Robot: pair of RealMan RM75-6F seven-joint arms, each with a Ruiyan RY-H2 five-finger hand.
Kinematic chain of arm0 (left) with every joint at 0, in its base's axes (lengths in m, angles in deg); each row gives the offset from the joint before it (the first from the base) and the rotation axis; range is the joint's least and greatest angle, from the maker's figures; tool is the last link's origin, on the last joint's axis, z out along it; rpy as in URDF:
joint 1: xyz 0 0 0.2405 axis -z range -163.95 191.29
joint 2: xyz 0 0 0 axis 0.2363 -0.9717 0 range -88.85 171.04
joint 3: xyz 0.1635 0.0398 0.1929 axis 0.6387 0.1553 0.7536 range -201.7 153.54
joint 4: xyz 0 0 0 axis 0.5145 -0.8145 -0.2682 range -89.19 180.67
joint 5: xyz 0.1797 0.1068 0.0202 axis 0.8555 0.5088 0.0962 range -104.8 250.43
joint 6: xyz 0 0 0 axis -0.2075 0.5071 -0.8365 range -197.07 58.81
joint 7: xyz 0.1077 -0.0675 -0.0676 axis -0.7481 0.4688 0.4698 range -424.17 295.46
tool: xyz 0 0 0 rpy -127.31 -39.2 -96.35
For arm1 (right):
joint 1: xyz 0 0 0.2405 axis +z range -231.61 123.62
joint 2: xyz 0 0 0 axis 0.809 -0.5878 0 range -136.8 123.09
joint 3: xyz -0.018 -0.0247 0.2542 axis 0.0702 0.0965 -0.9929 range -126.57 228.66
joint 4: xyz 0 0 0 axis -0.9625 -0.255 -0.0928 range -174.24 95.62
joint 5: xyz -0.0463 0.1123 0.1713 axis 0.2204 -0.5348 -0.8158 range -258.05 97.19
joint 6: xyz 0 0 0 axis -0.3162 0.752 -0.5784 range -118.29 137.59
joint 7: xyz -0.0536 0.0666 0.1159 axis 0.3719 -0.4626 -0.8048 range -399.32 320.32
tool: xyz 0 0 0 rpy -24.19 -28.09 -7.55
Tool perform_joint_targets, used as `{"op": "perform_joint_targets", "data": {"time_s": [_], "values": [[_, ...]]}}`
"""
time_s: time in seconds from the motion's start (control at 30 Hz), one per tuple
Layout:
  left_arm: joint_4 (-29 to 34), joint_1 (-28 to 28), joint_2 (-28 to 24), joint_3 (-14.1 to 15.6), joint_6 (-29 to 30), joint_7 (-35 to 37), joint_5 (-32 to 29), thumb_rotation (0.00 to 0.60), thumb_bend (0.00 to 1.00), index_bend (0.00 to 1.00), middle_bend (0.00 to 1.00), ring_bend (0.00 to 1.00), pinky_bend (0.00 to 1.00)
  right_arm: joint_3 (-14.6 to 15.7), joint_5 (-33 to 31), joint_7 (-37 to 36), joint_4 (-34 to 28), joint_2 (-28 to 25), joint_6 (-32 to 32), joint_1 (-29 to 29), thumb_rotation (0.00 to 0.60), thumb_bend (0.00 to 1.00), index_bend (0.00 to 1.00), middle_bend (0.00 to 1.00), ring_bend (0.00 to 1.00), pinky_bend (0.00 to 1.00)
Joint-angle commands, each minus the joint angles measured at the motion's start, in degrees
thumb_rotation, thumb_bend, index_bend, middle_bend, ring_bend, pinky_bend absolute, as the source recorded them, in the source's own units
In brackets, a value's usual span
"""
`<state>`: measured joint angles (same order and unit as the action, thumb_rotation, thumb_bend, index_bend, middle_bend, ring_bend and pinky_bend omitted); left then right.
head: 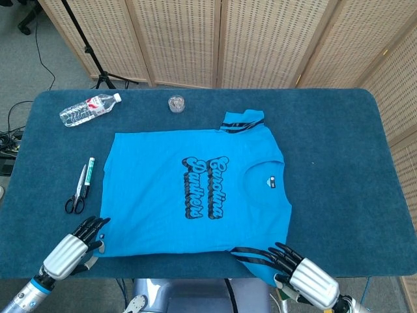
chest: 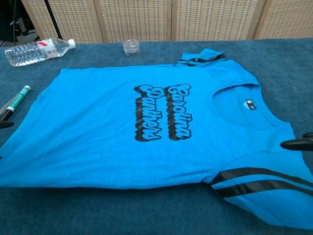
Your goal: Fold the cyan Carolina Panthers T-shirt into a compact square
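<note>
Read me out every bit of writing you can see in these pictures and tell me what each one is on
"Carolina Panthers": black script across the chest of the cyan T-shirt.
Neck label inside the shirt collar: a small dark patch, too small to read.
Water bottle label: red and white, print too blurred to read.
Green marker left of the shirt: any print is too small to read.
No other writing shows.

The cyan T-shirt [chest: 98,127] bears "Carolina Panthers" in black-shadowed script across its chest.
</note>
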<state>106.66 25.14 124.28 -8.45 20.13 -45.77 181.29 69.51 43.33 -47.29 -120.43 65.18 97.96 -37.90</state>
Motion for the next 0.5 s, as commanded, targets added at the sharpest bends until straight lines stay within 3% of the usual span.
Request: {"op": "perform_joint_targets", "data": {"time_s": [0.03,0.5], "values": [[0.2,-0.2,-0.7,0.8,0.6,-0.2,1.1,0.600,0.53,0.76,0.00,0.00,0.00,0.9,1.8,0.4,0.2,-0.3,0.6,0.1,0.600,0.52,0.67,0.03,0.00,0.00],[-0.6,-1.9,-2.2,4.3,3.9,0.2,5.0,0.600,0.53,0.76,0.00,0.00,0.00,3.5,6.9,3.5,0.9,-0.5,1.0,-0.2,0.600,0.52,0.67,0.03,0.00,0.00]]}}
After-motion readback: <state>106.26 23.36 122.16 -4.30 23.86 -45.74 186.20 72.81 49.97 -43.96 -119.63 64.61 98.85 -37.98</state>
